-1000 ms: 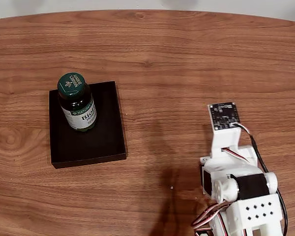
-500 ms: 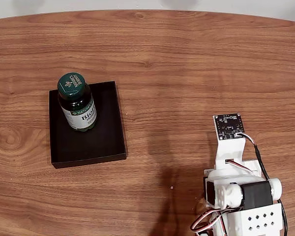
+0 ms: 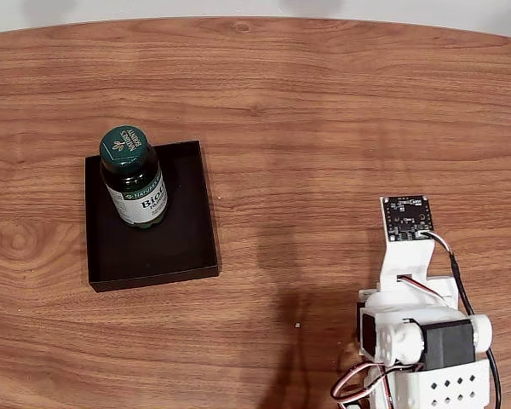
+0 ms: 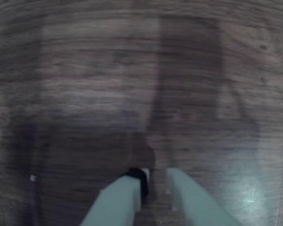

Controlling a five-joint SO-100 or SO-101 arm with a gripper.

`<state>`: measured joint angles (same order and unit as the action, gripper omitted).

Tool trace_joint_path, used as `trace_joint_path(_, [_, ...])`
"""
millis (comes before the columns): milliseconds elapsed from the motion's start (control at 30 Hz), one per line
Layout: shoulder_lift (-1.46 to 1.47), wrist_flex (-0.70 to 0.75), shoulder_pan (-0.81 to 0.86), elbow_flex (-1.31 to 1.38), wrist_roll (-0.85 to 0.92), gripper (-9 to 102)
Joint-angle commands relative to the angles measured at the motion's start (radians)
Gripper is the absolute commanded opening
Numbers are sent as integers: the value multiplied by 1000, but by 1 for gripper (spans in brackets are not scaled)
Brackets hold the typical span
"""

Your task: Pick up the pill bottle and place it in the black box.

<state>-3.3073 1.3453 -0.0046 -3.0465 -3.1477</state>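
Observation:
The pill bottle [image 3: 134, 177], dark green with a green cap and a white label, stands upright in the back-left part of the black box [image 3: 179, 247] in the fixed view. The box lies on the left of the wooden table. My arm [image 3: 409, 290] is folded at the lower right, well apart from the box, with the wrist camera board [image 3: 407, 217] on top. In the wrist view my gripper [image 4: 155, 178] points down at blurred bare wood. Its white fingertips [image 4: 127, 193] stand almost together with nothing between them.
Wooden table [image 3: 324, 111] stretches between the box and the arm and along the back. A small white speck [image 3: 297, 325] lies on the wood left of the arm's base. The table's far edge runs along the top of the fixed view.
The arm has drawn back toward the lower right edge of the fixed view, away from the box. The bottle and the box have not moved.

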Motion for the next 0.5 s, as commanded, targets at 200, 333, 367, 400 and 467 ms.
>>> trace_joint_path(200, [-12, 152, -3, 17, 133, 1])
trace_joint_path(333, [-32, 156, -3, 17, 166, 1])
trace_joint_path(367, [-32, 156, -3, 17, 166, 1])
trace_joint_path(400, [-32, 156, -3, 17, 166, 1])
trace_joint_path(467, [-32, 156, -3, 17, 166, 1])
